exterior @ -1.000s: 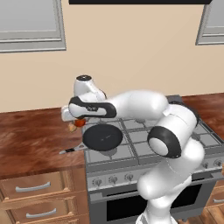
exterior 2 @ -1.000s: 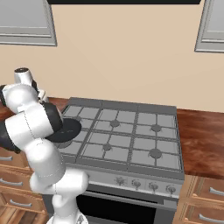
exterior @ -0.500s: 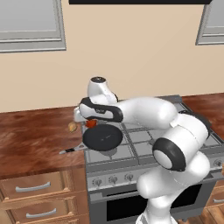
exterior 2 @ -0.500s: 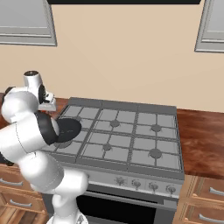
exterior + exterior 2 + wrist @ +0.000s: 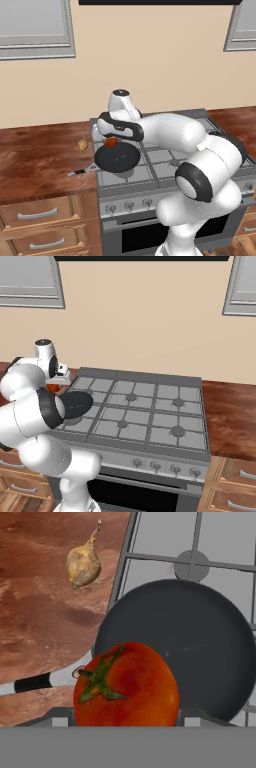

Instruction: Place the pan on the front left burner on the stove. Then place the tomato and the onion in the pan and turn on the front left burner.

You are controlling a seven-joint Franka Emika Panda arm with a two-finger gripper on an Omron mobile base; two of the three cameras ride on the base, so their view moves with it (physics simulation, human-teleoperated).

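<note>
So the jaws are clamped on the tomato [image 5: 126, 684], held just above the pan's [image 5: 192, 642] left rim. Pan sits on the stove's [image 5: 150, 406] front left corner. Onion [image 5: 83, 564] lies over on the bench [image 5: 35, 155].

The tomato [image 5: 126, 684] has a smooth, glossy red-orange skin with soft highlights and a matt green leafy top. The pan [image 5: 190, 642] looks like matt black metal, smooth, with faint pale scuffs inside; its handle [image 5: 37, 682] is dark with a silvery metallic end. The onion [image 5: 83, 562] has a dull, papery yellowish-tan skin, slightly mottled. The stove [image 5: 150, 411] is brushed grey steel with matt grey grates and a glossy dark oven door [image 5: 145, 496]. The counter [image 5: 40, 155] is polished reddish-brown wood with a blotchy grain, over drawers [image 5: 40, 215] of lighter smooth wood with metal handles.
</note>
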